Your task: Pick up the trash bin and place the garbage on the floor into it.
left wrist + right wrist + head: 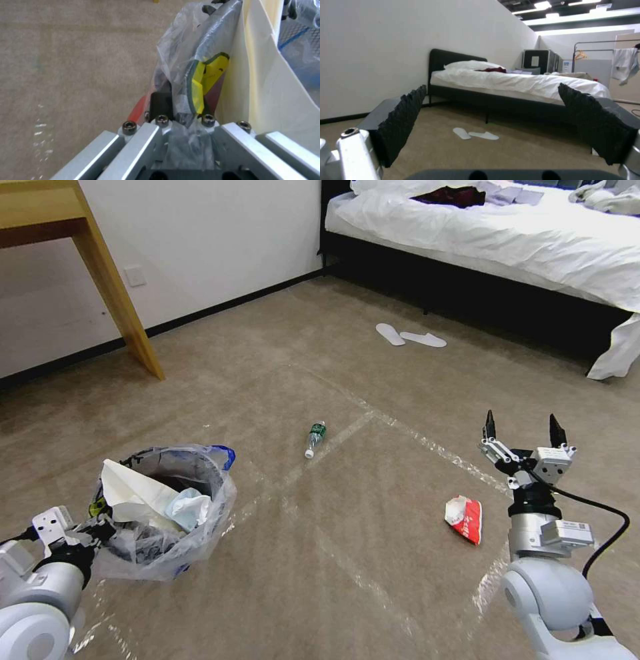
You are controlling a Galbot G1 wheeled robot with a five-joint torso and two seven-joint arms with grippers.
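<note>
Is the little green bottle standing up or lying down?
Lying down. The bottle rests on its side on the carpet, white cap toward the robot, beside a tape line.

Floor point(373, 553): beige-brown carpet, clear tape lines crossing at frame centre | centre: green-labelled bottle point(315, 439) lying on its side | lower right: red wrapper point(465, 518) | upper centre: pair of white slippers point(409, 337) before bed point(507, 240).

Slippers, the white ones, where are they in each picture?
Head view: slippers on the carpet by the bed, far ahead.
Left wrist view: left gripper clamped on the trash bin instead.
Right wrist view: slippers framed by the open right gripper, before the bed.
Shared landmark: the bed.
</note>
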